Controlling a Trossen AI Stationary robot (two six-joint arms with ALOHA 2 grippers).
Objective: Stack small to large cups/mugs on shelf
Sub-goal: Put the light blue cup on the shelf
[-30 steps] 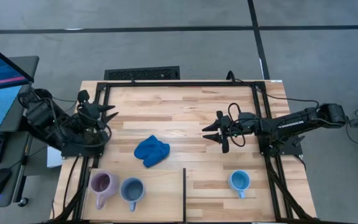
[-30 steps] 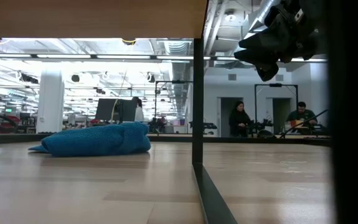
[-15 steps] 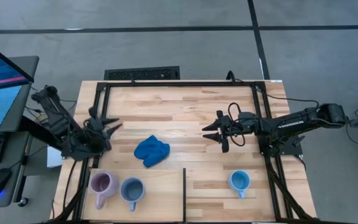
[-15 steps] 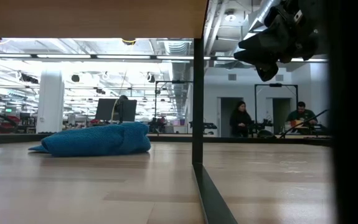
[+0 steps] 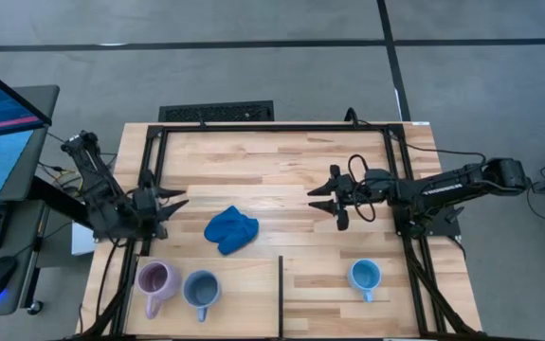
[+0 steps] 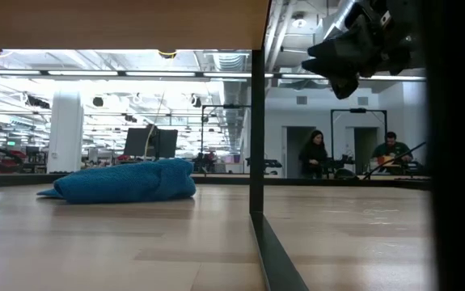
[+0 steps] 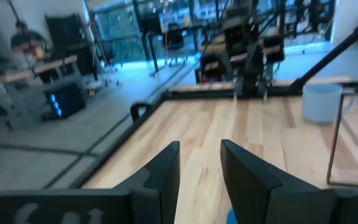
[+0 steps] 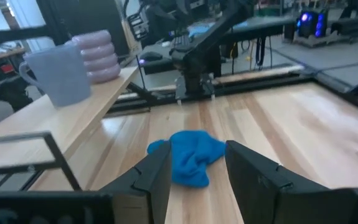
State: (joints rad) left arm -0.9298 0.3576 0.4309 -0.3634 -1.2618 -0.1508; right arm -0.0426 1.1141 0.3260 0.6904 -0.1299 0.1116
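Two mugs stand upright on the shelf (image 5: 244, 303) along the table's near edge. The lilac mug (image 5: 155, 280) and the grey-blue mug (image 5: 201, 287) are side by side on its left part. The light blue mug (image 5: 364, 276) is alone on the tabletop, right of the shelf. My left gripper (image 5: 179, 200) hovers at the table's left side, pointing level toward the right, open and empty. My right gripper (image 5: 314, 201) hovers right of centre, facing left, open and empty. In the right wrist view the lilac mug (image 8: 98, 56) and grey-blue mug (image 8: 60, 74) show beyond the cloth.
A royal-blue cloth lump (image 5: 231, 228) lies on the plank tabletop between the two grippers. A thin dark upright frame stands at the shelf's right end. A dark frame (image 5: 272, 128) runs along the table's far and side edges. People sit in the room behind.
My left arm has folded down, and its gripper has sunk and gone toward the table's near edge, tipping to point level at the table's right. The mugs, the cloth and my right gripper have stayed put.
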